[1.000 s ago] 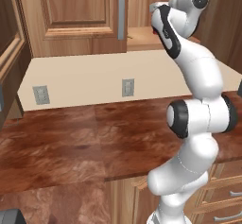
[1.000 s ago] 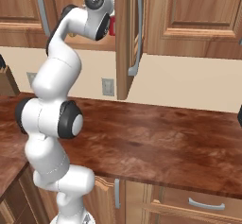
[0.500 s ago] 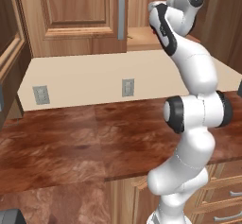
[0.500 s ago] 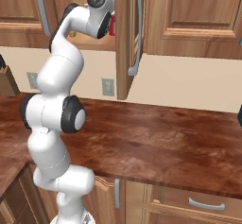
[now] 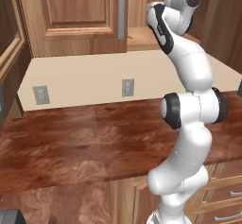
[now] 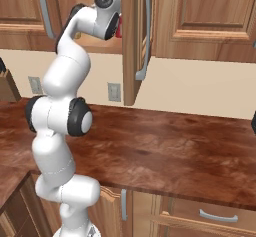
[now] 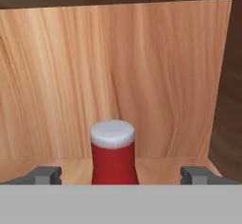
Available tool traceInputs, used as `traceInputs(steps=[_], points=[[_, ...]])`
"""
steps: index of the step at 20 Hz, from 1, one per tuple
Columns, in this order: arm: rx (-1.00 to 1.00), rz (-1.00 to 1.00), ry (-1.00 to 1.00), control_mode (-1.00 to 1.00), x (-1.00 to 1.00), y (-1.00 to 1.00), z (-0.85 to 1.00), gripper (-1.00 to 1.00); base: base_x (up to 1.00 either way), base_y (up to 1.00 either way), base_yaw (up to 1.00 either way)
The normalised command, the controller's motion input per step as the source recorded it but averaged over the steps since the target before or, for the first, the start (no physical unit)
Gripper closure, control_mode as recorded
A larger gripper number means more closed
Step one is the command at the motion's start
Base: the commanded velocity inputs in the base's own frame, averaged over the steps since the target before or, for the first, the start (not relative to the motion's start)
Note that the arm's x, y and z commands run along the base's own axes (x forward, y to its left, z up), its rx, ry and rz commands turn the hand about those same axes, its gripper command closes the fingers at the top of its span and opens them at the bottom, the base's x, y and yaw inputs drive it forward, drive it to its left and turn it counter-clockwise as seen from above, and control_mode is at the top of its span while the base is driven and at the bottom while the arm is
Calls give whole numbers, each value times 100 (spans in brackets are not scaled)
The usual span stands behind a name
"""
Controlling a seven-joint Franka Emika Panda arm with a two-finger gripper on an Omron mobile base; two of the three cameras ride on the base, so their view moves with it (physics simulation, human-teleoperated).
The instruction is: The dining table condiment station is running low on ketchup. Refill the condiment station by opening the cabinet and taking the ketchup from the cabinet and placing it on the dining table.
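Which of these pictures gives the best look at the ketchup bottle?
The hand view: the ketchup stands centered inside the cabinet, red body and white cap plain, between the open gripper tips. The right base view shows a red sliver beside the hand. In the left base view the arm hides it.

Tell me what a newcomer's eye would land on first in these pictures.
The white arm towers over the reddish-brown countertop, reaching up into the open wall cabinet. In the hand view, the red ketchup with its white cap stands upright on the pale wood shelf, centred between the fingertips of the open tool.
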Motion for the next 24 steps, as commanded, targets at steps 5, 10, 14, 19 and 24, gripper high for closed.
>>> traceInputs(steps=[5,10,14,19,24], points=[[0,0,4,-100,14,0,-16,-100,0,0,0],[0,0,2,-100,13,0,-11,-100,0,0,0],[0,0,2,-100,15,2,-7,100,0,0,0],[0,0,0,-100,5,0,0,100,0,0,0],[0,0,0,-100,0,0,0,100,0,0,0]])
